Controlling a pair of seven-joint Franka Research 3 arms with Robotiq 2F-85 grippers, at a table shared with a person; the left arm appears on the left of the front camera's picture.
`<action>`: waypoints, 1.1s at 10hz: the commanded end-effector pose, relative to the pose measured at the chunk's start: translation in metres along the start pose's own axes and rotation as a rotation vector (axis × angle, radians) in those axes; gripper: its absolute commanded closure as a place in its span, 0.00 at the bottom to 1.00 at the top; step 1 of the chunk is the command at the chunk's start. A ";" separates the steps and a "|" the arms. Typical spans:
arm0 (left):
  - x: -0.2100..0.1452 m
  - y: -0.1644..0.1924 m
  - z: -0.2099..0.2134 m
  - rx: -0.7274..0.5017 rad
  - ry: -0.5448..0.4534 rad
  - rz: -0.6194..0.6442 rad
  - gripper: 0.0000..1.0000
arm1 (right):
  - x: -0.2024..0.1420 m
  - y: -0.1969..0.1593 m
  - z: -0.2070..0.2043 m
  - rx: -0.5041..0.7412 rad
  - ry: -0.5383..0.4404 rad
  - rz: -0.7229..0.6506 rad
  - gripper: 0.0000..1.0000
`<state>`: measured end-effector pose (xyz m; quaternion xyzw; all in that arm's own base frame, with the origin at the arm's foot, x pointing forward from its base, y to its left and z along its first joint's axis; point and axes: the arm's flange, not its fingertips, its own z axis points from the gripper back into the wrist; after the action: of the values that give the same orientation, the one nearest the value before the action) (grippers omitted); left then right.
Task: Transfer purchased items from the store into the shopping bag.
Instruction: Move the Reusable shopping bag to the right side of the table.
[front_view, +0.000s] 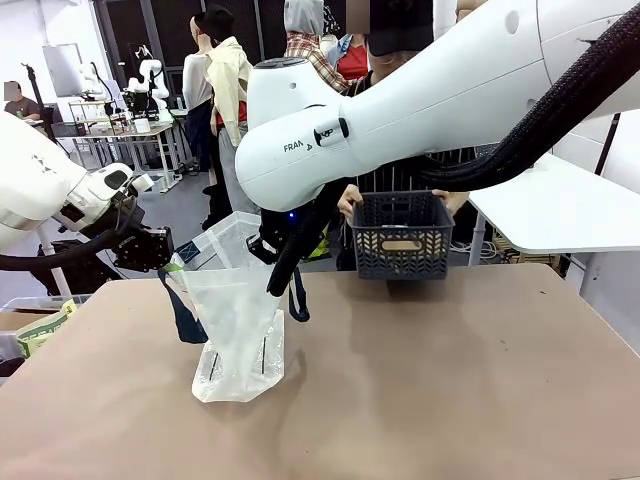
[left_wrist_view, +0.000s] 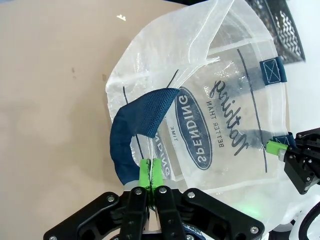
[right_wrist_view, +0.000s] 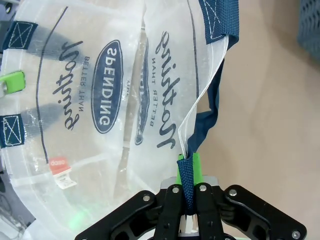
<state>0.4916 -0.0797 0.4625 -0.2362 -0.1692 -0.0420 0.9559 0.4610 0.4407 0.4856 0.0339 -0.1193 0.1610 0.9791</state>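
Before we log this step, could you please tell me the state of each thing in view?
shopping bag: upright on table, mouth held open.
left end effector: shut on the bag.
right end effector: shut on bag's handle.
basket: in person's hands, contents hidden.

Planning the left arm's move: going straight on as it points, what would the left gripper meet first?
Probably the shopping bag it pinches: the navy handle and film lie right ahead of the left gripper.
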 end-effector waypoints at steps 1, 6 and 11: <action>-0.001 0.001 0.001 0.004 -0.008 0.006 1.00 | -0.002 -0.001 -0.001 -0.003 0.004 0.002 1.00; -0.001 0.001 0.001 0.004 -0.008 0.006 1.00 | -0.002 -0.001 -0.001 -0.003 0.004 0.002 1.00; -0.001 0.001 0.001 0.004 -0.008 0.006 1.00 | -0.002 -0.001 -0.001 -0.003 0.004 0.002 1.00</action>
<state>0.4916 -0.0797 0.4625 -0.2362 -0.1692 -0.0420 0.9559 0.4610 0.4407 0.4856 0.0339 -0.1193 0.1610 0.9791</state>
